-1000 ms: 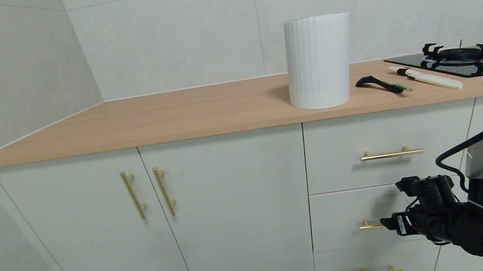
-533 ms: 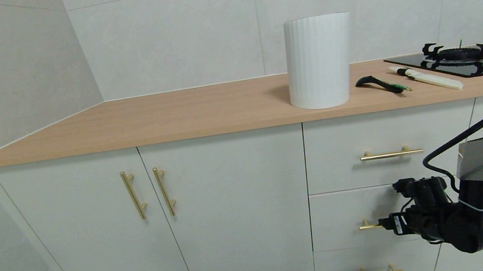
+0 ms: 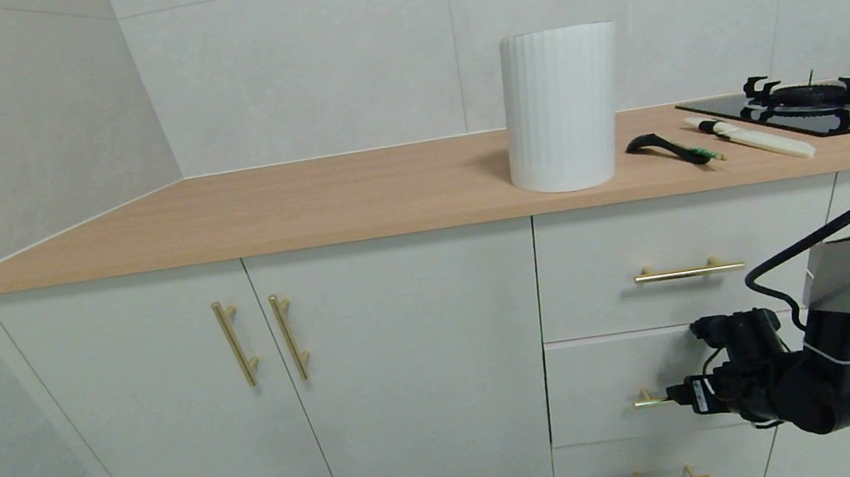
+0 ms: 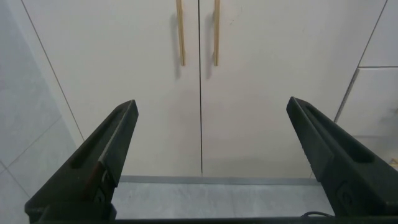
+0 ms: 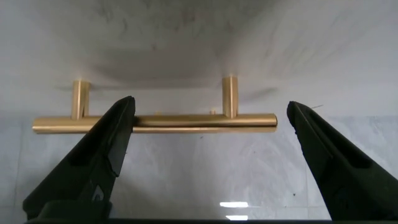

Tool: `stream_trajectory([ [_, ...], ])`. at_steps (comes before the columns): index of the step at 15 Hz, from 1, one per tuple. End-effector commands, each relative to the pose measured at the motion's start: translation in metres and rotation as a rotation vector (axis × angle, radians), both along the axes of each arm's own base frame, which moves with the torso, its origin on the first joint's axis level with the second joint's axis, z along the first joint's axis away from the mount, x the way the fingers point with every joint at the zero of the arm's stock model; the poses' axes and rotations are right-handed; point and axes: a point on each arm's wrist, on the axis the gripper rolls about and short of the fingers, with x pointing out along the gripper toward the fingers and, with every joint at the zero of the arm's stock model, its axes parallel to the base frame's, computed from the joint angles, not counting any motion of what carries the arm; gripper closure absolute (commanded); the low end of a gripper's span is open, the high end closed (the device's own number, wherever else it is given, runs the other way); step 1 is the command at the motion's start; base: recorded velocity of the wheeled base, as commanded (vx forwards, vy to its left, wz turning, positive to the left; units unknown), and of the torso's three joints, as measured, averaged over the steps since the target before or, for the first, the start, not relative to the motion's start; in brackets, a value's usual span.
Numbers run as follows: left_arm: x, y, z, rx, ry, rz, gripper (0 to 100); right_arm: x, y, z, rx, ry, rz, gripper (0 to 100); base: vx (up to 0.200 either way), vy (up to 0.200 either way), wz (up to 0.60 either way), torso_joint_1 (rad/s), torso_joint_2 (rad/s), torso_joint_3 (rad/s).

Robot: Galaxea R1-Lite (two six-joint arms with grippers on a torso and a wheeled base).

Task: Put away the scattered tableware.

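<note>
Right gripper (image 5: 208, 112), black, two long fingers: standing wide open and holding nothing. One of its fingers is hooked on the brushed brass bar handle (image 5: 155, 122) of the middle white drawer (image 3: 604, 388) and is touching it. Over the last second it has been moving a little lower, with the drawer just starting to come out. The bar is now lying across that finger, with only part of it between the spread fingers.

Left gripper (image 4: 210, 106): likewise spread wide and carrying nothing, facing the white double-door cupboard (image 4: 261, 93) with its pair of upright brass handles.

Tableware, scattered: black-handled utensil with a green tip (image 3: 670, 147) and long cream-white utensil (image 3: 752, 137). Both are lying flat on the light wooden countertop (image 3: 303, 201), just beside each other, between the tall white ribbed cylindrical holder (image 3: 558, 110) and the black glass gas hob (image 3: 814, 105). Neither has shifted during the approach.

Reading: this is looking like the start of opening the drawer, probably as the storage place. Pulling the drawer further out would be the likely next move. The putting-away itself is not yet under way.
</note>
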Motion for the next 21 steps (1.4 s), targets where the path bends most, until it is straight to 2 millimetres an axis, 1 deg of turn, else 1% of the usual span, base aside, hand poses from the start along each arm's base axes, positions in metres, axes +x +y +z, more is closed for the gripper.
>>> stream_trajectory([
  [1,0.000,0.000,0.000,0.000,0.000,0.000,0,0.001,0.000,0.002,0.001,-0.009,0.000,0,0.000,0.000,0.00,0.000,0.00,0.000],
  [5,0.000,0.000,0.000,0.000,0.000,0.000,0,-0.001,0.001,0.003,0.000,-0.004,0.001,0,0.000,0.000,0.00,0.000,0.00,0.000],
  [6,0.000,0.000,0.000,0.000,0.000,0.000,0,-0.009,0.000,0.004,-0.003,0.014,0.000,0,0.000,0.000,0.00,0.000,0.00,0.000],
  [7,0.000,0.000,0.000,0.000,0.000,0.000,0,-0.016,-0.001,0.011,-0.003,0.020,0.001,0,0.000,0.000,0.00,0.000,0.00,0.000],
  [8,0.000,0.000,0.000,0.000,0.000,0.000,0,-0.029,-0.002,0.021,0.000,0.030,0.006,0,0.000,0.000,0.00,0.000,0.00,0.000],
  [9,0.000,0.000,0.000,0.000,0.000,0.000,0,-0.041,-0.002,0.035,0.003,0.032,0.014,0,0.000,0.000,0.00,0.000,0.00,0.000],
  [10,0.000,0.000,0.000,0.000,0.000,0.000,0,-0.052,-0.002,0.055,0.008,0.045,0.024,0,0.000,0.000,0.00,0.000,0.00,0.000],
  [11,0.000,0.000,0.000,0.000,0.000,0.000,0,-0.063,-0.002,0.083,0.027,0.053,0.044,0,0.000,0.000,0.00,0.000,0.00,0.000],
  [12,0.000,0.000,0.000,0.000,0.000,0.000,0,-0.071,-0.003,0.104,0.052,0.064,0.065,0,0.000,0.000,0.00,0.000,0.00,0.000],
  [13,0.000,0.000,0.000,0.000,0.000,0.000,0,-0.082,-0.003,0.136,0.087,0.046,0.096,0,0.000,0.000,0.00,0.000,0.00,0.000],
  [14,0.000,0.000,0.000,0.000,0.000,0.000,0,-0.089,-0.002,0.160,0.107,0.009,0.117,0,0.000,0.000,0.00,0.000,0.00,0.000],
  [15,0.000,0.000,0.000,0.000,0.000,0.000,0,-0.091,0.000,0.165,0.110,-0.002,0.123,0,0.000,0.000,0.00,0.000,0.00,0.000],
  [16,0.000,0.000,0.000,0.000,0.000,0.000,0,-0.096,0.003,0.183,0.111,-0.065,0.137,0,0.000,0.000,0.00,0.000,0.00,0.000],
  [17,0.000,0.000,0.000,0.000,0.000,0.000,0,-0.097,0.004,0.185,0.110,-0.073,0.141,0,0.000,0.000,0.00,0.000,0.00,0.000],
  [18,0.000,0.000,0.000,0.000,0.000,0.000,0,-0.092,0.008,0.186,0.115,-0.095,0.148,0,0.000,0.000,0.00,0.000,0.00,0.000],
  [21,0.000,0.000,0.000,0.000,0.000,0.000,0,-0.070,0.011,0.160,0.106,-0.101,0.131,0,0.000,0.000,0.00,0.000,0.00,0.000],
])
